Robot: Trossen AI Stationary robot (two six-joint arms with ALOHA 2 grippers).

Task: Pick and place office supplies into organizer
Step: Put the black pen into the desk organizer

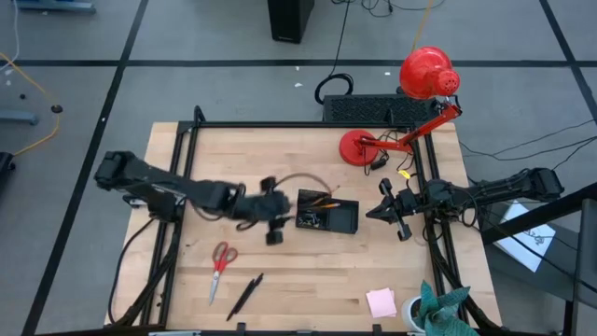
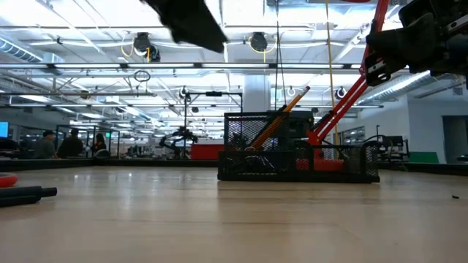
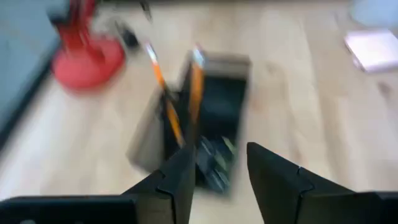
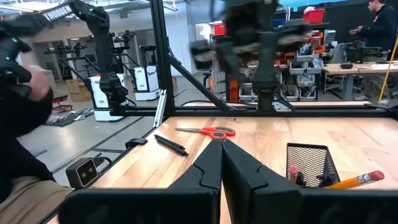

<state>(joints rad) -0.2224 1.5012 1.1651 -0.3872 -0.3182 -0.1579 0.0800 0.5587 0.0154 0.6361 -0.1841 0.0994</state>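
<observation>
Jaws: left gripper (image 3: pixel 217 168) stands parted with nothing between its fingers (image 3: pixel 177 180); right gripper (image 4: pixel 222 163) is closed, fingertips together, holding nothing.
Table (image 1: pixel 308 271): light wooden top inside a black frame, carrying everything below.
Left arm (image 1: pixel 159 187): reaches across from the left edge; its gripper (image 1: pixel 270 213) hovers just left of the organizer, above the table. Its wrist view is smeared, with the organizer just ahead of the fingers.
Right arm (image 1: pixel 504 189): comes in from the right edge and waits; its gripper (image 1: pixel 387 210) is just right of the organizer, apart from it.
Desk lamp (image 1: pixel 368 147): red, round base on the far right part of the table, head beyond the table edge.
Organizer (image 1: pixel 327 213): black mesh tray near the table's middle, between the two grippers.
Teal plant (image 1: pixel 440 308): in a white pot at the near right corner.
Scissors (image 1: pixel 219 266): red handles, lying flat on the near left part, well apart from the organizer.
Black pens (image 1: pixel 245 294): two, just beside the scissors, nearer the front edge.
Sticky-note pad (image 1: pixel 381 301): pink, near the front right, beside the plant.
Orange pencils (image 2: pixel 274 123): leaning tilted in the organizer's left end, tips above its rim.
Small dark pieces (image 1: pixel 311 219): inside the organizer; which they are I cannot tell.
</observation>
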